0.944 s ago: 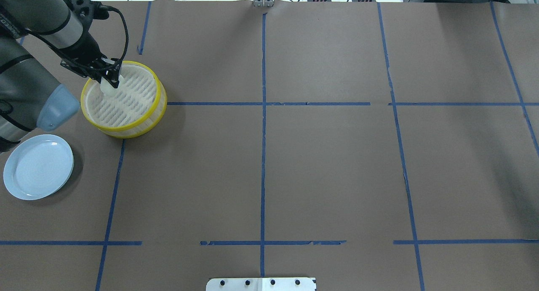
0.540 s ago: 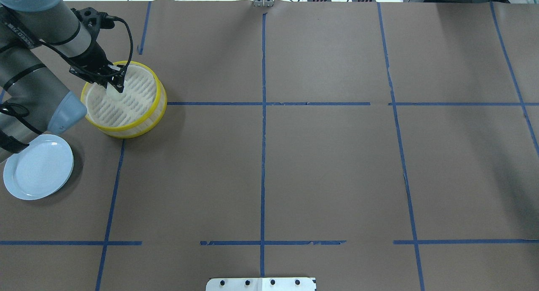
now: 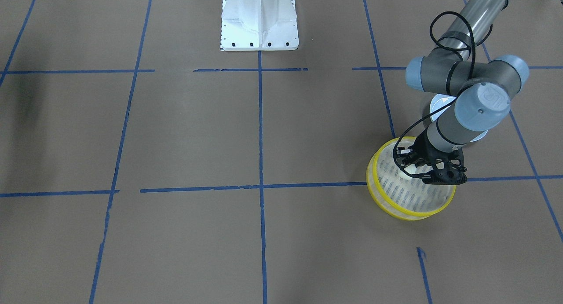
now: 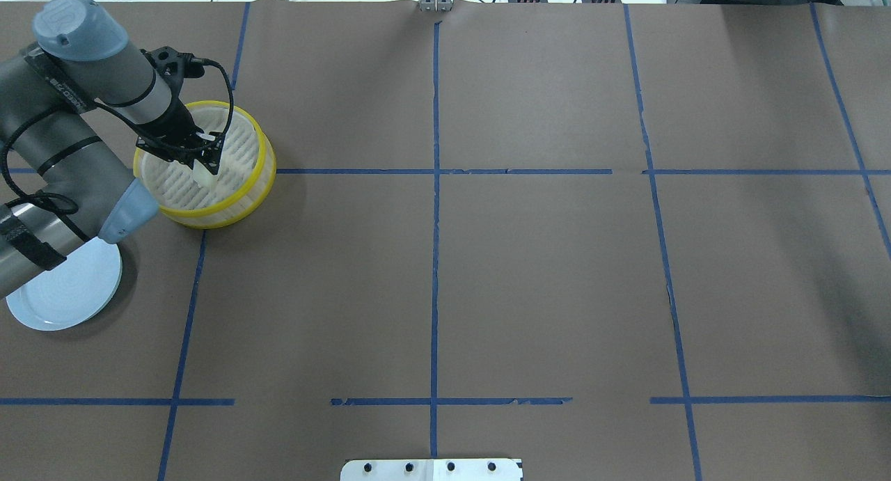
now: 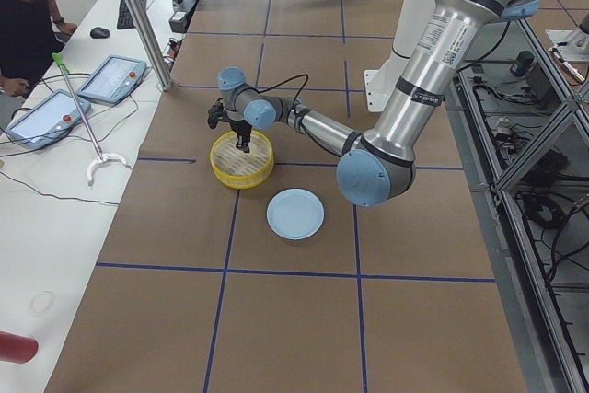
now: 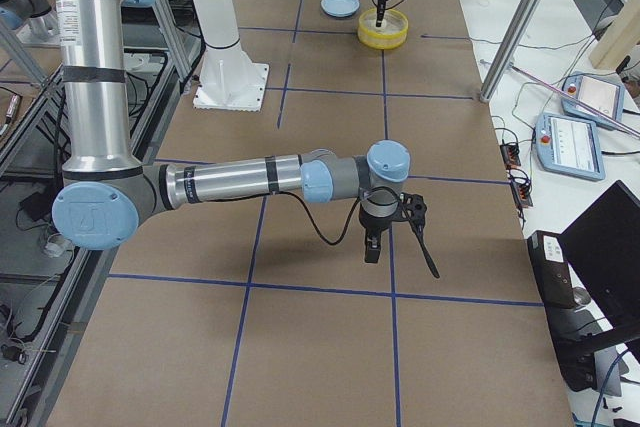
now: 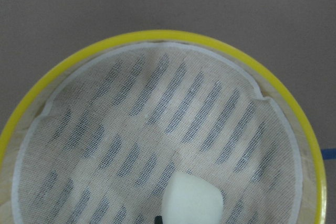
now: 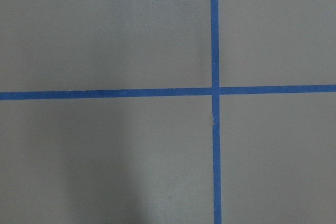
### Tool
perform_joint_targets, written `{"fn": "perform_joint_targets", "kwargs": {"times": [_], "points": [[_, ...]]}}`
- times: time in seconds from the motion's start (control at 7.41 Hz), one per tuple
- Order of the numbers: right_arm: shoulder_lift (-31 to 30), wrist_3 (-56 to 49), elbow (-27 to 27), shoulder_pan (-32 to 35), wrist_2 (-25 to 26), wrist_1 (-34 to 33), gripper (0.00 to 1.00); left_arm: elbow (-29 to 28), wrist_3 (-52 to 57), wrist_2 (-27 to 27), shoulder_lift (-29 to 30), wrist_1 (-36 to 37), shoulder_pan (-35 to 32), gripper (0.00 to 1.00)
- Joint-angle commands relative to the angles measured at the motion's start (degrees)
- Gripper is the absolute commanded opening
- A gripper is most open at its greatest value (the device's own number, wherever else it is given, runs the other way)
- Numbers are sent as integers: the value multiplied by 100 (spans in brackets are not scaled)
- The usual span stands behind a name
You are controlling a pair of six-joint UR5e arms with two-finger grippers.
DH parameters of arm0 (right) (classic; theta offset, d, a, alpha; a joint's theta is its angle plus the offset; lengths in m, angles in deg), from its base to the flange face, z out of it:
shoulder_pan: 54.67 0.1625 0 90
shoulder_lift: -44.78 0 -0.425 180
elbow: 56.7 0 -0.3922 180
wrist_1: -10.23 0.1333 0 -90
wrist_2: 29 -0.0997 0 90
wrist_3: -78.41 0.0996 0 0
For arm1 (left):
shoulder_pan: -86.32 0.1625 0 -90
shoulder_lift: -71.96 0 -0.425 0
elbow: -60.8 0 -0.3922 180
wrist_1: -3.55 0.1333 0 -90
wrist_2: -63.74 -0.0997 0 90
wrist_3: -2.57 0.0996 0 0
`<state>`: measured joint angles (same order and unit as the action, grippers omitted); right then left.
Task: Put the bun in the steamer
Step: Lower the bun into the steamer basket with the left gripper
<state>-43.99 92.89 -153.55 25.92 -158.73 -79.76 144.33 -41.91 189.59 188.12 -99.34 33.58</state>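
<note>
Tabletop: brown paper marked off by blue tape lines; cables and equipment run along the far edge.
Steamer: stands on the robot's left side of the tabletop, upright, with a mesh liner laid over its slatted floor.
Plate: pale blue, close beside the steamer on the robot's side, partly under the left arm.
Bun: inside the steamer's rim, low over the liner and off-centre. Whether it rests on the floor yet cannot be told.
Left claw: pointing down into the steamer and closed to a narrow gap on the bun. The wrist view shows one dark fingertip against the bun's edge; the other is out of frame.
Right claw: far off above bare tabletop, seen only from the side. Whether it is open or closed cannot be told, and nothing shows in it.
Weight: the bun looks very light.
Feel: smooth and rounded, probably soft, so hard pressure may dent it.
Where to hold: across its flatter opposite sides, near the middle, with gentle pressure.
Risk: a smooth lump could cling to one finger or roll on the liner when let go, so a low release looks safest.
</note>
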Motion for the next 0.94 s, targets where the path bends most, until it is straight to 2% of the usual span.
{"fn": "perform_joint_targets", "kwargs": {"times": [0.0,0.13,0.27,0.4,0.54,0.67,0.81], "points": [[0,2,0,0,0,0,100,-65,-35,-7,2,-56,44,34],[0,2,0,0,0,0,100,-65,-26,-7,11,-56,44,35],[0,2,0,0,0,0,100,-48,-26,-7,11,-56,44,42],[0,2,0,0,0,0,100,-39,-43,-7,11,-56,44,71],[0,2,0,0,0,0,100,-30,-139,-7,11,-56,44,94],[0,2,0,0,0,0,100,-13,-305,-7,11,-56,44,100],[0,2,0,0,0,0,100,5,-394,-7,20,-56,44,100]]}}
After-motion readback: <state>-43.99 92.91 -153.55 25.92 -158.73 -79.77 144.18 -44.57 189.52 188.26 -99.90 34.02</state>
